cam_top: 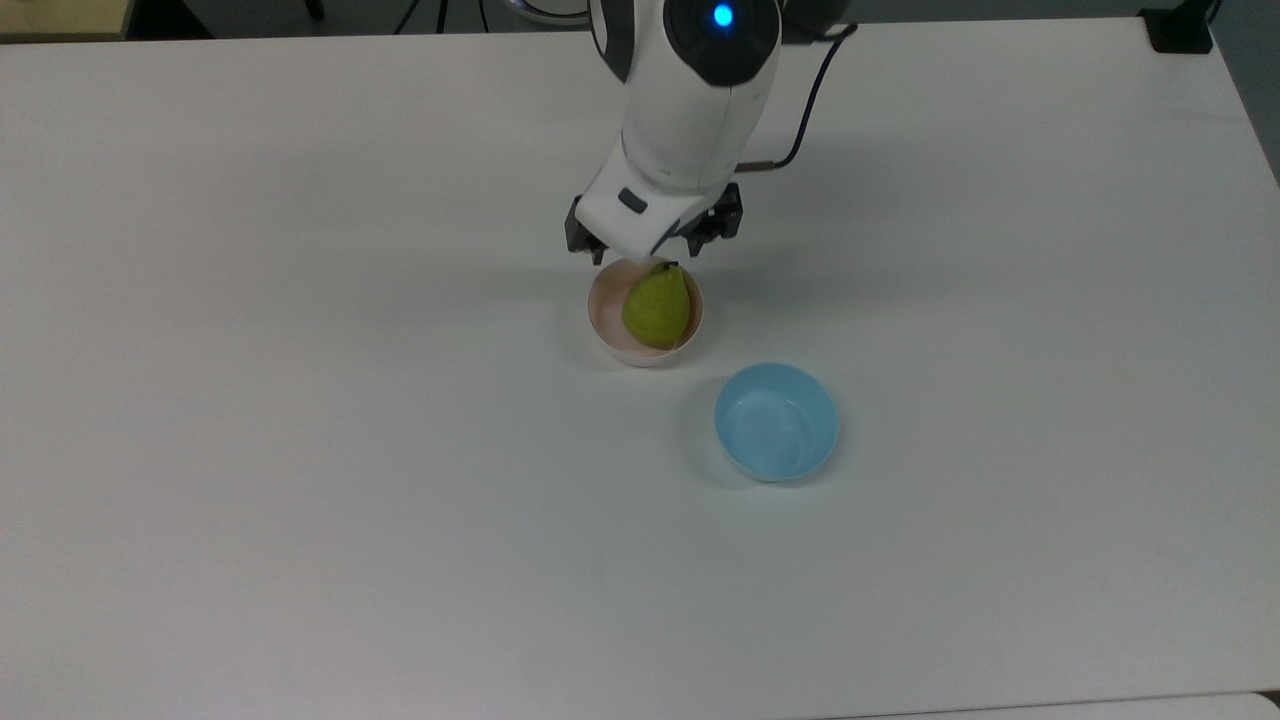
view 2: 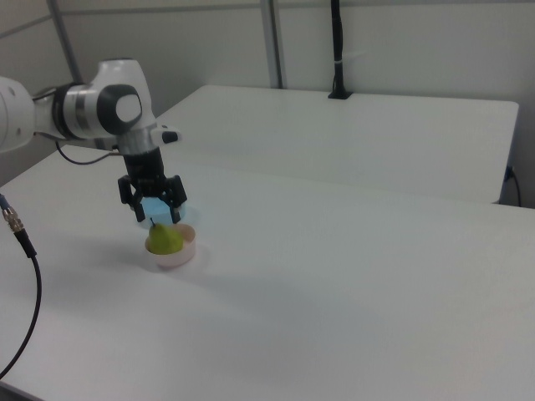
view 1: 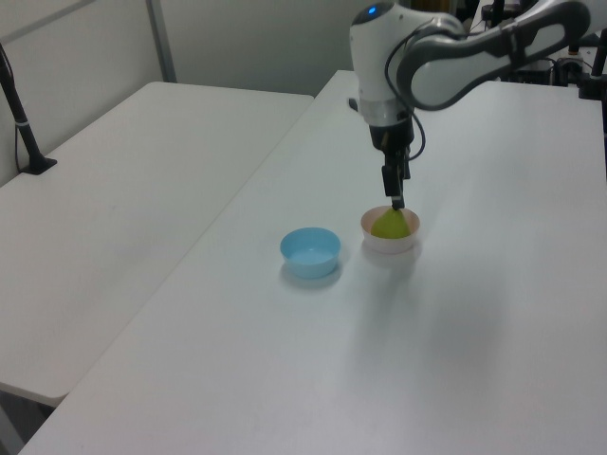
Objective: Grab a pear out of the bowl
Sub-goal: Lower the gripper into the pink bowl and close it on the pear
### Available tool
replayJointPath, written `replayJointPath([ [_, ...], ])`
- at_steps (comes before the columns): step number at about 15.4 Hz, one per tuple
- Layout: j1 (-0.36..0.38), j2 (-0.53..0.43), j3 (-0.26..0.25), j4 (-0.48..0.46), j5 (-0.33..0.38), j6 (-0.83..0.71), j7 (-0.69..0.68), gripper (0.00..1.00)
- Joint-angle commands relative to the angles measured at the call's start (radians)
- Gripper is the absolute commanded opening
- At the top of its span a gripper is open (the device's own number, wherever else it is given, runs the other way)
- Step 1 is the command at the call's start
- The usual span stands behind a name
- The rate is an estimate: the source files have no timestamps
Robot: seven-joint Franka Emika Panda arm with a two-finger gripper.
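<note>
We find the pincer open, poised just above the pear sitting in the pink bowl.

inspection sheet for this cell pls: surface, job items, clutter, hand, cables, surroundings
Surface: white table, bare apart from two bowls.
Job's things: pear leaning in the pink bowl, stem toward the arm.
Clutter: light blue bowl, empty, apart from the pink one.
Hand: hand open, just above the pear, not touching it.
Cables: black cable off the arm; another at the right view's left edge.
Surroundings: second white table alongside, black post clamped on it.
</note>
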Motion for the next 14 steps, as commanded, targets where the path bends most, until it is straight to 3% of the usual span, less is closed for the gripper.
replayJointPath([
  [1, 0.004, 0.034, 0.001, -0.017, -0.027, 0.056, 0.009, 1.00],
  [8, 0.019, 0.074, 0.001, -0.051, -0.055, 0.143, 0.009, 0.93],
  [10, 0.019, 0.076, 0.004, -0.058, -0.067, 0.148, 0.003, 0.86],
  [14, 0.016, 0.091, 0.016, -0.060, -0.082, 0.162, -0.008, 0.57],
])
